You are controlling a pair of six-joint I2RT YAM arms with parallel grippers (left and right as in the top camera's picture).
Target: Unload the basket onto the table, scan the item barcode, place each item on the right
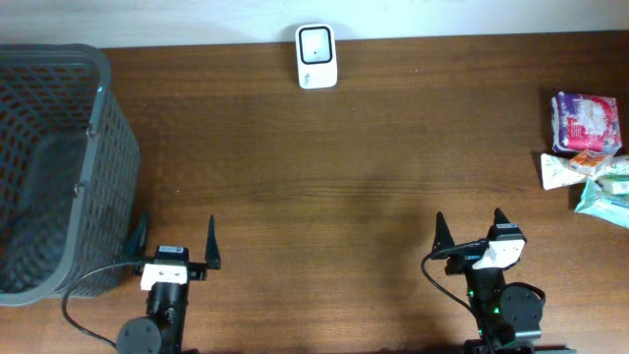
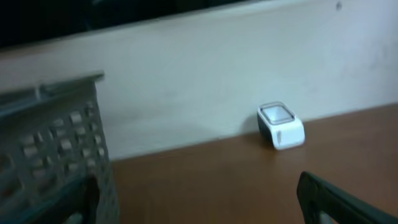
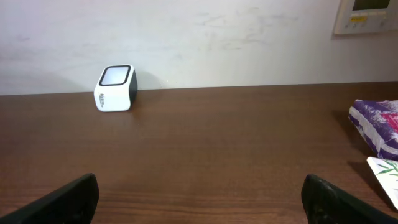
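The white barcode scanner (image 1: 316, 56) stands at the table's far edge, window facing up; it also shows in the left wrist view (image 2: 281, 126) and the right wrist view (image 3: 116, 88). Packaged items lie at the right edge: a purple packet (image 1: 586, 122) (image 3: 379, 127), a white-and-green one (image 1: 565, 169) (image 3: 385, 174) and a pale blue one (image 1: 604, 192). My left gripper (image 1: 177, 231) (image 2: 198, 199) is open and empty near the front edge. My right gripper (image 1: 470, 221) (image 3: 199, 193) is open and empty too, well short of the items.
A large grey mesh basket (image 1: 49, 167) (image 2: 56, 143) fills the left side, right beside my left gripper's left finger. A pale wall runs behind the table, with a control panel (image 3: 367, 15) mounted at upper right.
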